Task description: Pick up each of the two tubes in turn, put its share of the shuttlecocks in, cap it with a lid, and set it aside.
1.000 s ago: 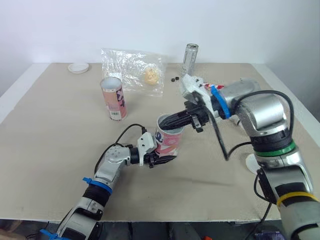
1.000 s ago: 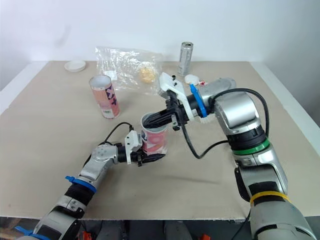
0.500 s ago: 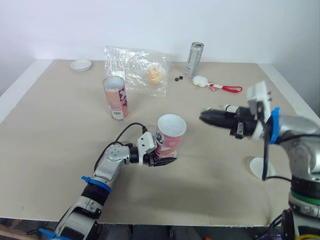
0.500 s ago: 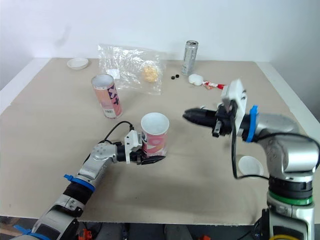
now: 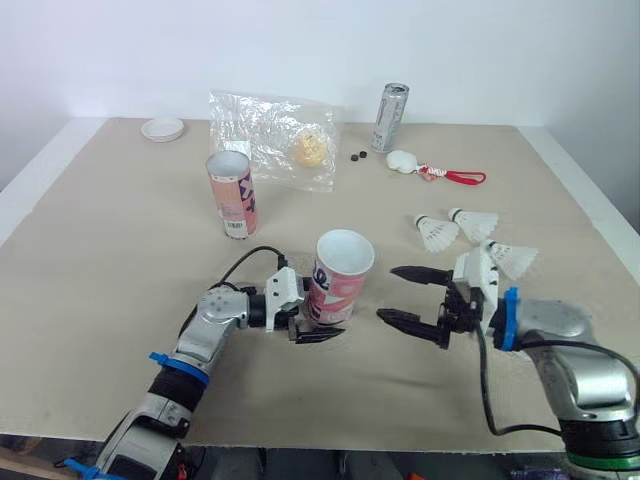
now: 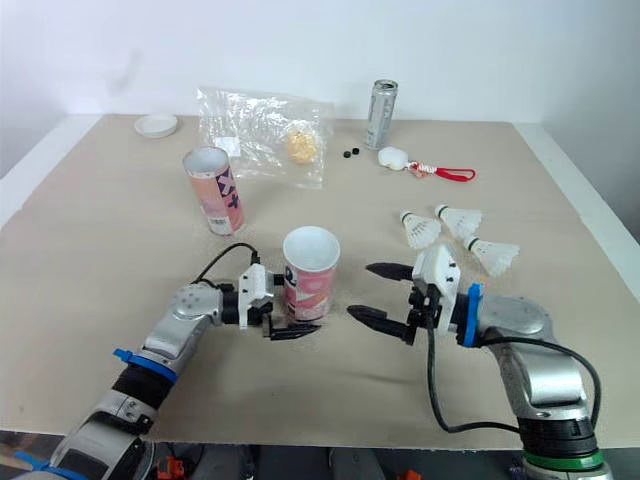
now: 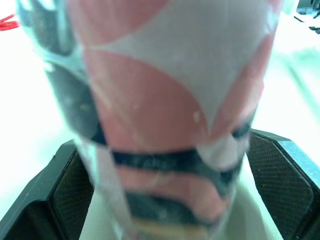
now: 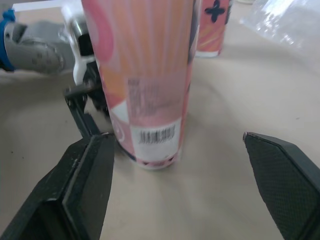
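Note:
A pink and white tube (image 5: 338,275) stands upright mid-table with its mouth uncapped. My left gripper (image 5: 318,315) is open, its fingers (image 7: 280,170) on either side of the tube's base. To the tube's right, my right gripper (image 5: 388,293) hangs low over the table, open and empty, pointing at the tube (image 8: 145,85). A second uncapped tube (image 5: 231,193) stands farther back on the left. Three shuttlecocks (image 5: 475,222) lie on the table behind my right arm. A white lid (image 5: 161,128) rests at the far left corner.
A clear plastic bag (image 5: 268,138) with a yellow lump lies at the back. Beside it are a metal can (image 5: 390,117), two small black bits (image 5: 352,155) and a white object on a red cord (image 5: 405,160).
My right gripper left the tube's mouth, swung right and down to the table, and opened wide. My left gripper's fingers spread wider around the tube. The shuttlecocks came into view.

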Controlling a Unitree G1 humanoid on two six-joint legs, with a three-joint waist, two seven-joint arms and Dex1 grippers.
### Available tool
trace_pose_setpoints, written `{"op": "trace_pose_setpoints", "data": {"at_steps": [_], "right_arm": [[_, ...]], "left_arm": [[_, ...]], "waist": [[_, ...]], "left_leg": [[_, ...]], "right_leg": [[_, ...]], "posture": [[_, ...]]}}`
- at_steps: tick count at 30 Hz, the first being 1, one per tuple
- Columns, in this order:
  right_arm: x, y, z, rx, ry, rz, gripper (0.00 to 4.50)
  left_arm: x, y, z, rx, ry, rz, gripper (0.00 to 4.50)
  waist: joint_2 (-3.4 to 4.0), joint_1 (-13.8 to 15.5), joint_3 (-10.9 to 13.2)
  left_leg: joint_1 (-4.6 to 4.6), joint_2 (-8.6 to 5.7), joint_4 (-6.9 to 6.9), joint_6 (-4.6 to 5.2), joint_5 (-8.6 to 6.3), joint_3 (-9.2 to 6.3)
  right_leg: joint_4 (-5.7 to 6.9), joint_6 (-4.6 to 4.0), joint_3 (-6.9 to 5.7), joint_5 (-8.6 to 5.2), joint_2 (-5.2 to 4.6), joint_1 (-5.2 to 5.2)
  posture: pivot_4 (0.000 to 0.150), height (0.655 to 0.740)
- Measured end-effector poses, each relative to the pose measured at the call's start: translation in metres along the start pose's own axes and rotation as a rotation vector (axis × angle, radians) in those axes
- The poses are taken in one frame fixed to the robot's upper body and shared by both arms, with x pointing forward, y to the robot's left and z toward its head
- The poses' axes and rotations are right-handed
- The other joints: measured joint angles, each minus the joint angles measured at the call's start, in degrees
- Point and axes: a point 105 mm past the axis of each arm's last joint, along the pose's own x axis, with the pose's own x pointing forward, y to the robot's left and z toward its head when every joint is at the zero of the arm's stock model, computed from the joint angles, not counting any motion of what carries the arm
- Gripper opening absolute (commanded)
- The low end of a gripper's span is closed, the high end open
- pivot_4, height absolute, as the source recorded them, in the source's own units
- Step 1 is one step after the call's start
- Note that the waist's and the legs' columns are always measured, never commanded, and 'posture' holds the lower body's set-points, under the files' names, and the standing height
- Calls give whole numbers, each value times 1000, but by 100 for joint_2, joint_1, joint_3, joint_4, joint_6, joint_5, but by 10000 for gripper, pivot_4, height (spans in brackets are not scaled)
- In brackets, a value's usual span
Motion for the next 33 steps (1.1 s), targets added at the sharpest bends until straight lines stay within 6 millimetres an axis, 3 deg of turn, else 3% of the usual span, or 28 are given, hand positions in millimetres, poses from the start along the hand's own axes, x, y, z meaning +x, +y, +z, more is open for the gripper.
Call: {"op": "trace_pose_setpoints", "data": {"at_steps": [10,13,33], "right_arm": [[20,1,-15,5,-12,32,44160],[27,6,-16,10,-27,52,44160],[59,9,-25,-71,-14,230,44160]], "left_arm": [[-33,2,7,55,27,36,45000],[-43,-5,11,53,18,46,45000],[-70,-29,24,-4,19,111,45000]], "waist": [[-1,9,9],[0,9,9],[0,9,11]], "left_leg": [[0,3,0,0,0,-1],[0,3,0,0,0,-1],[4,8,13,-1,1,1]], "right_leg": [[1,-1,-1,0,0,1],[1,-2,-1,-2,-1,2],[5,-6,-3,7,0,7]], "posture": [[1500,7400],[1500,7400],[1500,7400]]}}
